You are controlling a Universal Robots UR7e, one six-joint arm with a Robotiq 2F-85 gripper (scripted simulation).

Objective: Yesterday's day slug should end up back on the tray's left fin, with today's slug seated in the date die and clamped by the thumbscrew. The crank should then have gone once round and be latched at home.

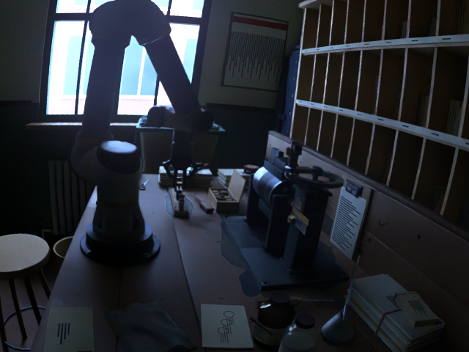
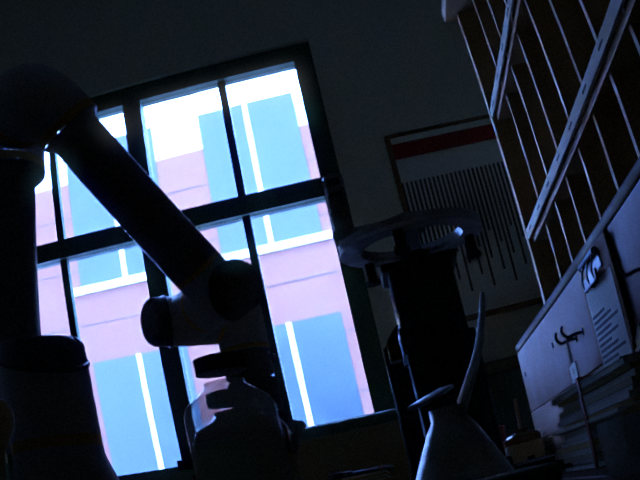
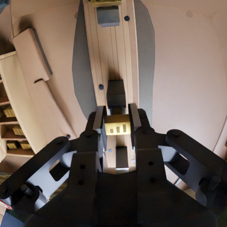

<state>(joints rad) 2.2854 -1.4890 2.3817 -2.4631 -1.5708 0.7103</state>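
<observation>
My gripper (image 3: pixel 117 125) points straight down over the narrow wooden slug tray (image 1: pixel 179 202), and its two fingers clasp a brass day slug (image 3: pixel 117 125) from both sides. The slug shows three raised bars on its top face. It sits over the tray's middle dark fin (image 3: pixel 116 93). Another brass slug (image 3: pixel 106 2) rests on the fin at the tray's far end. A third fin (image 3: pixel 122 156) lies below the fingers. The date-stamping press (image 1: pixel 291 212) with its crank wheel (image 1: pixel 313 176) stands to the right on a dark base plate.
The robot base (image 1: pixel 119 242) stands left of the tray. An open wooden slug box (image 1: pixel 226 195) and a wooden block (image 3: pixel 32 54) lie between tray and press. Bottles (image 1: pixel 276 316), an oil can (image 1: pixel 339 322), cards and stacked books sit at the near bench end.
</observation>
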